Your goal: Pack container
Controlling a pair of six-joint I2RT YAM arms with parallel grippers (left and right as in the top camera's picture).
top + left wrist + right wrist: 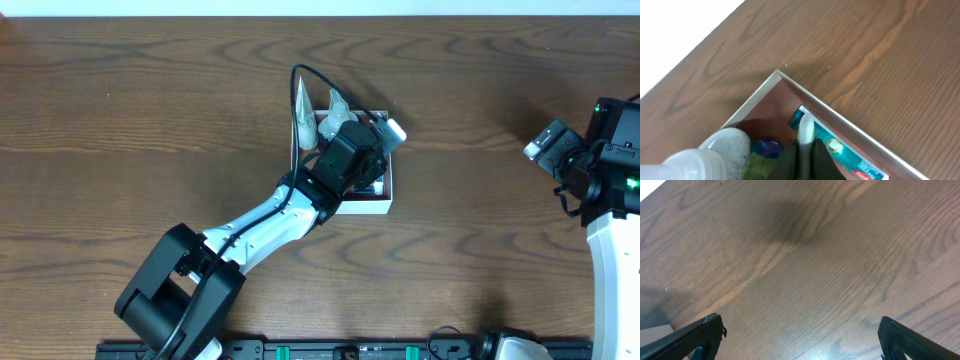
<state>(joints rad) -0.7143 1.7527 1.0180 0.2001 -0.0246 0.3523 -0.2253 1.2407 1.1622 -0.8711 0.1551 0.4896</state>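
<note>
Right tool (800,325) gapes (quite wide).

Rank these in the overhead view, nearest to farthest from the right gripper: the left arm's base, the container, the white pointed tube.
From the right gripper:
1. container, to its left, centre of view.
2. white pointed tube, at the container's far left side.
3. left arm's base, bottom left.

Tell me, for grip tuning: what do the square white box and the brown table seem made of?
The square white box looks like matte cardboard: thin flat walls, a sharp corner, reddish-brown inside. The brown table looks like wood or wood-look laminate: flowing grain, slight sheen.
</note>
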